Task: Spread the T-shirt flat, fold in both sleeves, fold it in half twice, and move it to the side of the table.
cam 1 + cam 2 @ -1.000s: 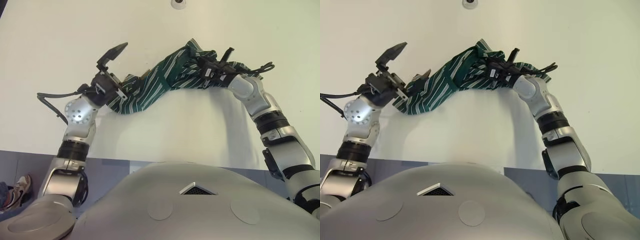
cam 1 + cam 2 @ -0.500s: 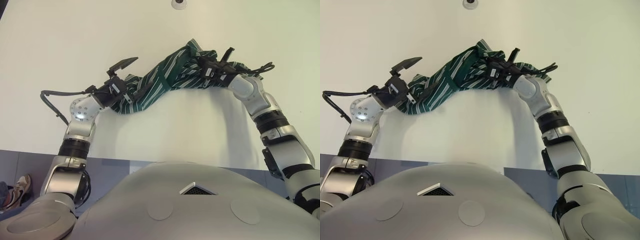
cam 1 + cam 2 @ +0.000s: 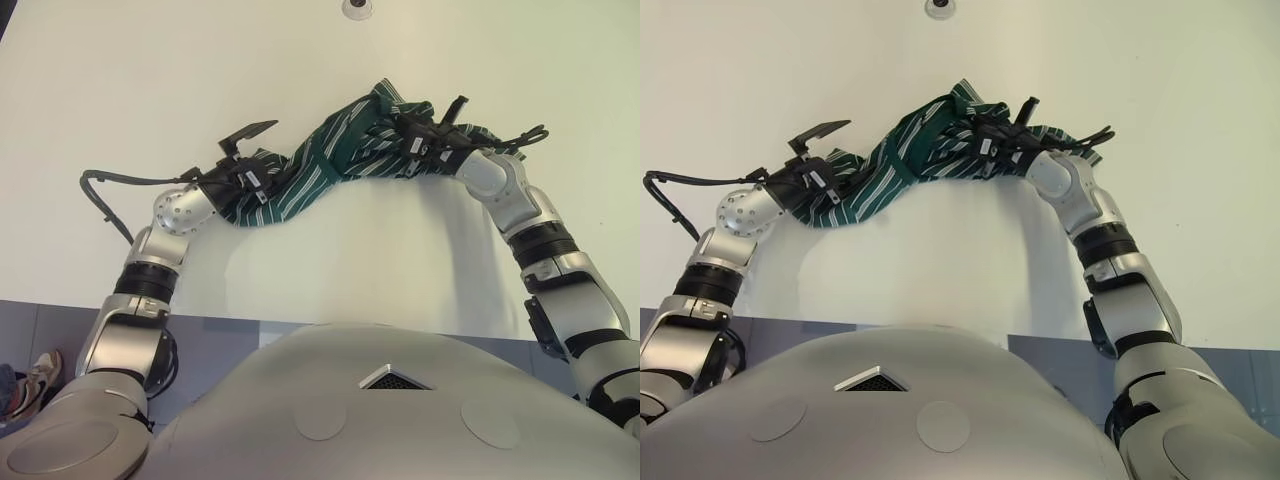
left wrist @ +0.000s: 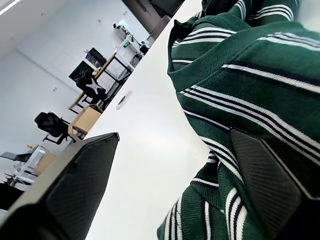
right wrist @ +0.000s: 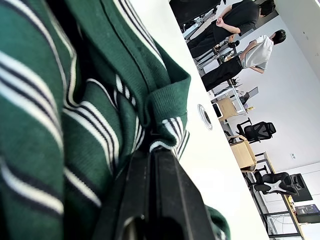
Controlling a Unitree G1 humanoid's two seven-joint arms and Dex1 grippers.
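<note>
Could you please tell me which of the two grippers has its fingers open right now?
The left gripper: its fingers gape over the T-shirt's end, while the right gripper is shut on the cloth.

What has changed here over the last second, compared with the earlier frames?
The left gripper swung down and inward to the T-shirt's left end. Its open fingers now straddle the cloth edge and have not closed. The right gripper stayed shut on the T-shirt's other end, and the shirt stayed crumpled on the table.
</note>
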